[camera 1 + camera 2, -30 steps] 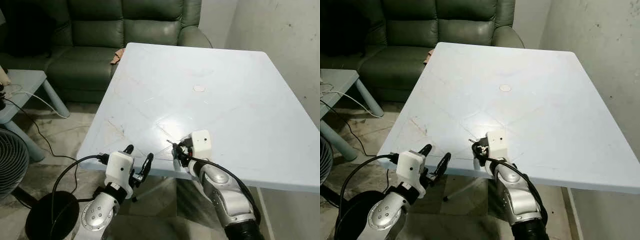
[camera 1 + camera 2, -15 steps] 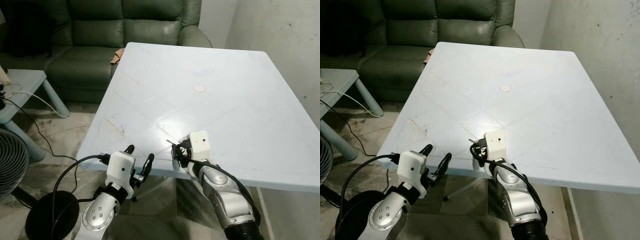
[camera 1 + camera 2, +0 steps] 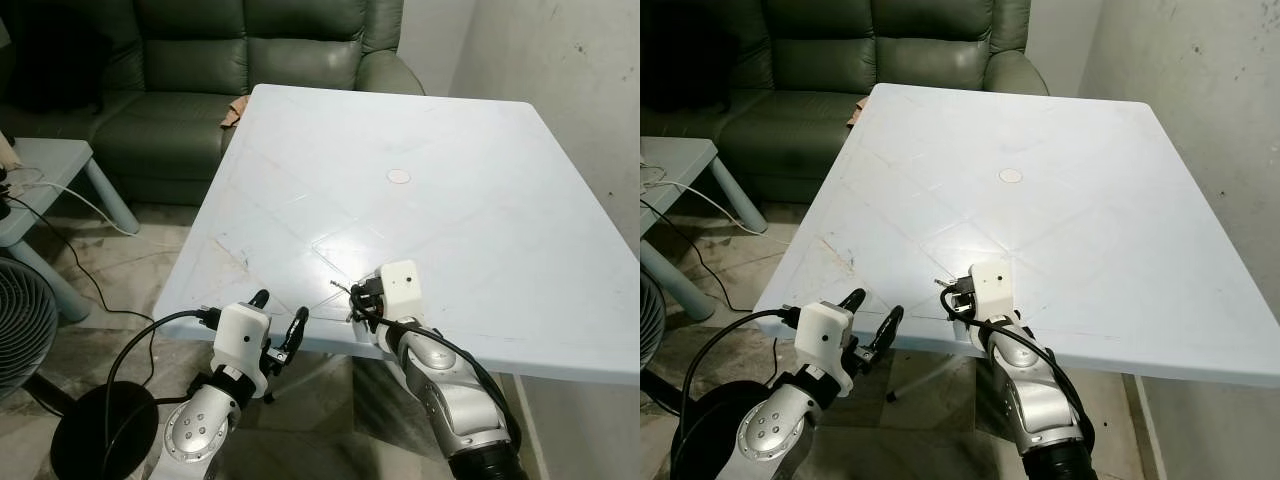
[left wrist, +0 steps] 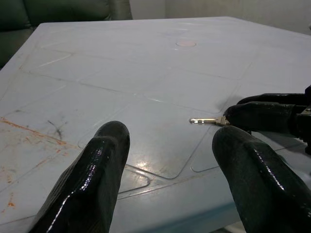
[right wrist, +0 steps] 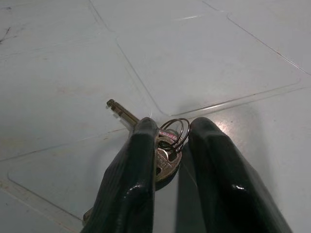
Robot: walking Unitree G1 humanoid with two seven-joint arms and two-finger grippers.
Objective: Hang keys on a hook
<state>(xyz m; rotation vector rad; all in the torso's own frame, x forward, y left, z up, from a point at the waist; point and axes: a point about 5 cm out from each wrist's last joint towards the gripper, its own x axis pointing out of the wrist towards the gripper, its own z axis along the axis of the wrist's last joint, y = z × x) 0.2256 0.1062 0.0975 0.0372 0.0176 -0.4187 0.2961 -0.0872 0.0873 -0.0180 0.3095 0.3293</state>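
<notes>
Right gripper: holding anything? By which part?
Yes. The right gripper pinches the keys at the head end, by the key ring, jaws closed on them, blade pointing out over the table. The left gripper is open and holds nothing.

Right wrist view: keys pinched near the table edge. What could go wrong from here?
1. The right gripper holds the keys only at the key head and ring, with one key blade sticking out sideways; they may twist or slip during lifting.
2. The grasp sits close to the near edge of the table; a slip could drop them onto the floor.
3. No hook is in view, so carrying comes first, which gives the keys more chances to swing loose.
</notes>
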